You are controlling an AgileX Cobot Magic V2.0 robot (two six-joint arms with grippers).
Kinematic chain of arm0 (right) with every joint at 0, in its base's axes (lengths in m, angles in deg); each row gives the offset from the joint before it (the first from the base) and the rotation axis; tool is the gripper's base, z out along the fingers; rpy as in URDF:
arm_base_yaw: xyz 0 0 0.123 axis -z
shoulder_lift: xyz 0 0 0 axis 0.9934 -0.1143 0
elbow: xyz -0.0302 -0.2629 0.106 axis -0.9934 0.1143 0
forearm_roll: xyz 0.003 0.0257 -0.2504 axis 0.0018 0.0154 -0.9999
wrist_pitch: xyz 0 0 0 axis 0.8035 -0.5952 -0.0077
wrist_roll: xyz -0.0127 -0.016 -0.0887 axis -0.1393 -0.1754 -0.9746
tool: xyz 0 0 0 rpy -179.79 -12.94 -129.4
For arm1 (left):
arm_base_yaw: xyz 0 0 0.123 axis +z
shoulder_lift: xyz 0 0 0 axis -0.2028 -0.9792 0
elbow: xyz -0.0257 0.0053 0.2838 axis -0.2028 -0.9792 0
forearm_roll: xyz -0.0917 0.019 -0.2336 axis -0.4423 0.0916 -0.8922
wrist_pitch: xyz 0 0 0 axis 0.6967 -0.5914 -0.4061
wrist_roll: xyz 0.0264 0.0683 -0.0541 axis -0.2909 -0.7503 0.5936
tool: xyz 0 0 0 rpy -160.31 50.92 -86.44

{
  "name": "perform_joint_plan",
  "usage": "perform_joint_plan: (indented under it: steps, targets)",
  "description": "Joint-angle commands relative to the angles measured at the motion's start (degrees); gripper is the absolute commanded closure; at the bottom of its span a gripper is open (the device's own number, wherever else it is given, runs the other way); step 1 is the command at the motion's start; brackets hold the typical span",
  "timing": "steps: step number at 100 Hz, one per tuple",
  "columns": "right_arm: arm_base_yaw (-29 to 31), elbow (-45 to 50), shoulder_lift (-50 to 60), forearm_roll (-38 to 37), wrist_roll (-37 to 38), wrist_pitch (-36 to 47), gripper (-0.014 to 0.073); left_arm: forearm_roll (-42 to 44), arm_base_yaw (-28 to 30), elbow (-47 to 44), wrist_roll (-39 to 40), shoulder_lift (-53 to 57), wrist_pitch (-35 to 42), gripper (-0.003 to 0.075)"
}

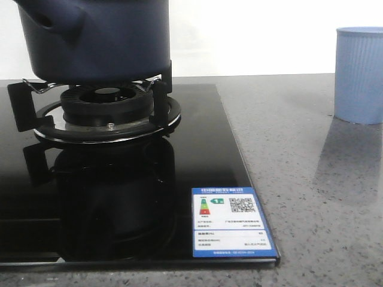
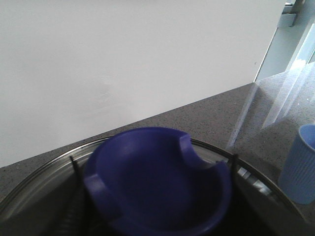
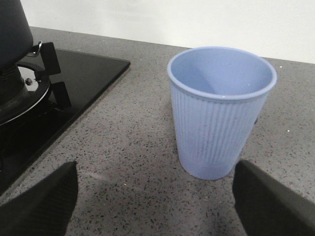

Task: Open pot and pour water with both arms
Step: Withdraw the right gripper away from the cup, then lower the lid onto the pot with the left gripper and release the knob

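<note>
The dark navy pot [image 1: 90,36] stands on the gas burner [image 1: 108,110] at the far left, its top cut off by the front view's edge. In the left wrist view a dark blue dished knob [image 2: 157,182] on a glass lid with a metal rim [image 2: 39,179] fills the space where the left gripper's fingers sit. Only blurred dark shapes flank the knob. The pale blue ribbed cup [image 1: 359,75] stands upright on the counter at the right. My right gripper [image 3: 155,206] is open and low over the counter, and the cup [image 3: 221,113] is just ahead, nearer one finger [image 3: 270,201].
The burner sits on a black glass hob [image 1: 197,149] with a blue energy label [image 1: 230,224] at its front right corner. Grey speckled counter [image 1: 299,179] lies between hob and cup. A white wall runs behind. The cup also shows in the left wrist view [image 2: 300,172].
</note>
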Motion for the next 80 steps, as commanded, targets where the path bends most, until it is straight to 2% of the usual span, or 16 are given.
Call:
perform_joint_plan:
  steps: [1,40,80]
  targets:
    - [0.2,-1.4,0.2,1.1,0.1,1.4,0.0015,-4.1,-0.2,1.9,-1.9,1.6,-1.8,0.0372]
    - [0.2,-1.4,0.2,1.1,0.1,1.7,0.0015,-4.1,-0.2,1.9,-7.7,1.6,-2.9,0.0372]
    - [0.2,-1.4,0.2,1.1,0.1,1.8,0.0015,-3.7,-0.2,1.9,-8.5,-0.5,-4.6,0.0372]
